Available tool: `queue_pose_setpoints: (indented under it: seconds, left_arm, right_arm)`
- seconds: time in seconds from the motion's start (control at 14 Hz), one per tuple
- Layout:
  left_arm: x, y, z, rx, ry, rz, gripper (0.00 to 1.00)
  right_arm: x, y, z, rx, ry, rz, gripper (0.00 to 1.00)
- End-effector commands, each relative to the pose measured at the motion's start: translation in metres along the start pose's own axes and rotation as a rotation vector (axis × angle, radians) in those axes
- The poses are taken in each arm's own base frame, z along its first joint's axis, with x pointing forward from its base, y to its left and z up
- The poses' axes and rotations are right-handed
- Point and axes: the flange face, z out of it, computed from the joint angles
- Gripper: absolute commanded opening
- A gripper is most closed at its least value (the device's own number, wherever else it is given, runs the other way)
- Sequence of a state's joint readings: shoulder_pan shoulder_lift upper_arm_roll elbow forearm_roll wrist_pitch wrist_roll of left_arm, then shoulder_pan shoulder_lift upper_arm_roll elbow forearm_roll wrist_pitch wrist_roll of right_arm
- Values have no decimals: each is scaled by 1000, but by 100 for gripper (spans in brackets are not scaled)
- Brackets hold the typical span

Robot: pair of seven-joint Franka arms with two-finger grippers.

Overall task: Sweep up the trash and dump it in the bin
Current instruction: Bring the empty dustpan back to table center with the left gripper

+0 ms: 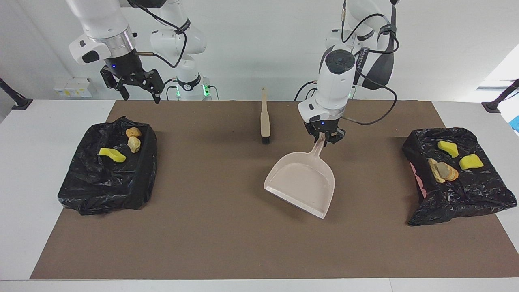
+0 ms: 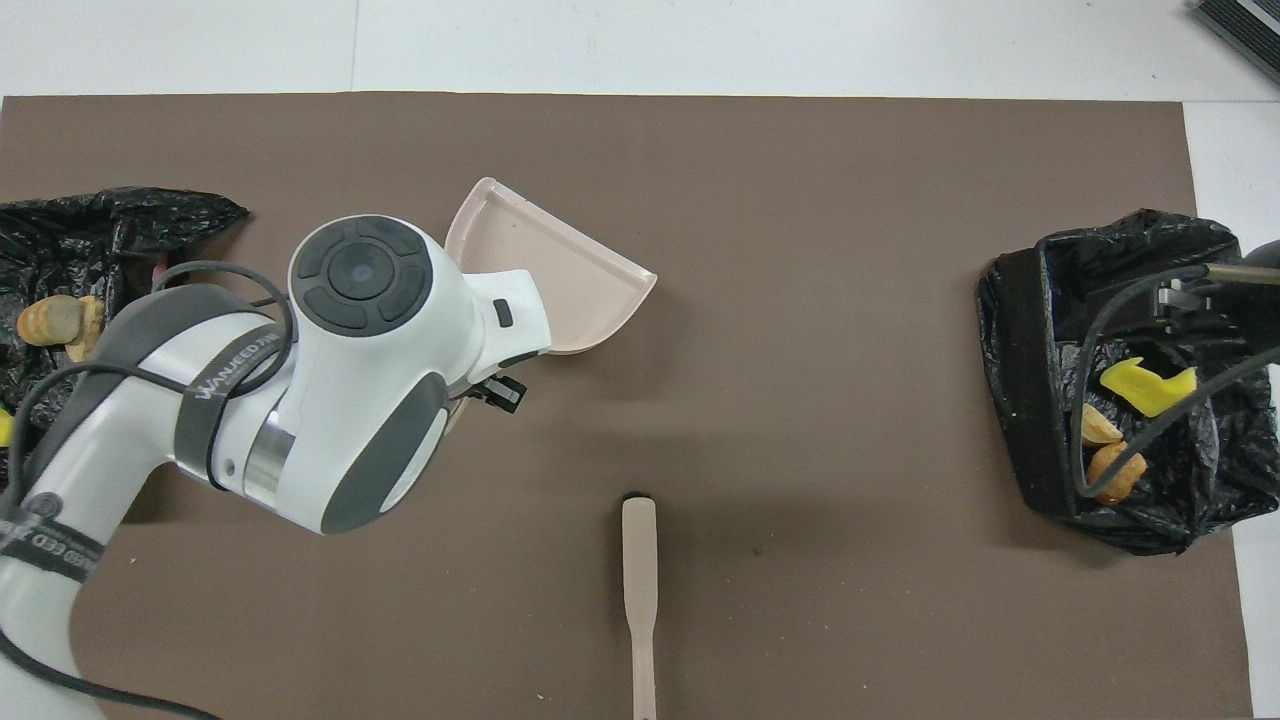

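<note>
My left gripper (image 1: 324, 138) is shut on the handle of the beige dustpan (image 1: 302, 184), which hangs tilted over the middle of the mat with its lip low; in the overhead view the arm covers the gripper and only the pan's (image 2: 560, 270) scoop shows. The pan holds nothing. The beige brush (image 1: 265, 117) lies on the mat near the robots. Trash lies in both bins: a yellow sponge (image 1: 111, 154) and tan lumps (image 1: 134, 143) in one, yellow sponges (image 1: 470, 162) and tan lumps (image 1: 444, 172) in the other. My right gripper (image 1: 139, 94) hangs open over the bin at its own end.
One bin lined with a black bag (image 1: 144, 170) stands at the right arm's end of the brown mat (image 1: 227, 243), the other (image 1: 466, 200) at the left arm's end. The brush (image 2: 638, 585) lies between the arms' bases.
</note>
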State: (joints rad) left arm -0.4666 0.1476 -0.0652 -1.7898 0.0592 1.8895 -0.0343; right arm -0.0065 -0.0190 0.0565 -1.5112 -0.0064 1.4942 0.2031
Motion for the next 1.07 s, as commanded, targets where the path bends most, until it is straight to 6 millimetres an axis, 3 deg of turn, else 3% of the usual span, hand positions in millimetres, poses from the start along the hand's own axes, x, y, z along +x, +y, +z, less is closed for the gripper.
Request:
queue_pose_setpoints:
  seconds: [0.0,0.21,0.5,0.78,1.0]
  left_arm:
    - [3,15,8,-38,17,-145,0]
    - [14,21,21,-89,38,-244,0]
    - [30,57,52,-104,65,-343,0]
    - [17,80,88,-111,84,-380,0]
    - [15,87,92,-119,88,-463,0]
  right_arm:
    - [-5,2,-1,-4,2,-29,100]
    - [-6,2,0,-4,-1,-27,100]
    - [-6,4,-2,-4,-1,-12,100]
    - [-2,19,-1,1,2,17,100]
    - [0,24,-1,4,3,25,100]
